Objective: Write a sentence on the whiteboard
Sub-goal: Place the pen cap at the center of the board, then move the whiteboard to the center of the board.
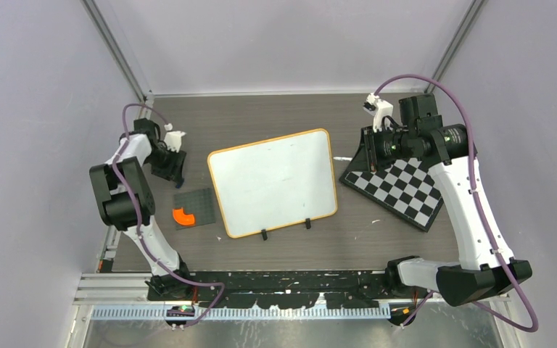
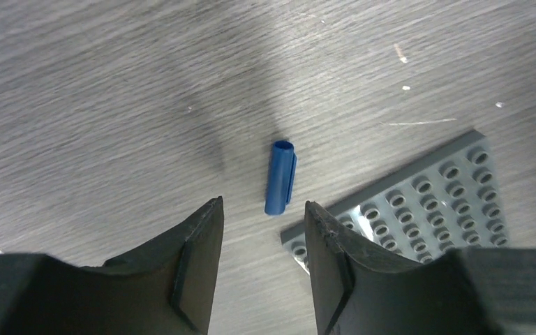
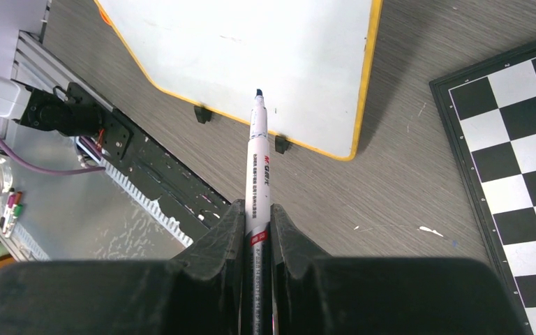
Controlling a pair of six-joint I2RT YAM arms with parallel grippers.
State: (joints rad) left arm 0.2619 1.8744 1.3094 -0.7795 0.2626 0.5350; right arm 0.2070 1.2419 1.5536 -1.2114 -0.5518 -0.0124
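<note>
The whiteboard (image 1: 272, 181), white with an orange-yellow frame and two black clip feet, lies blank at the table's middle; it also shows in the right wrist view (image 3: 251, 49). My right gripper (image 3: 257, 213) is shut on a white marker (image 3: 259, 153); its uncapped dark tip points toward the board's near edge. In the top view the right gripper (image 1: 368, 148) hovers just right of the board. My left gripper (image 2: 262, 209) is open and empty above a blue marker cap (image 2: 280, 178) that lies on the table, left of the board (image 1: 174, 168).
A black-and-white checkered board (image 1: 399, 190) lies right of the whiteboard, under the right arm. A grey studded plate (image 1: 194, 209) with an orange piece (image 1: 183, 215) on it lies left of the whiteboard; its corner (image 2: 419, 202) is beside the cap. Black rails run along the near edge.
</note>
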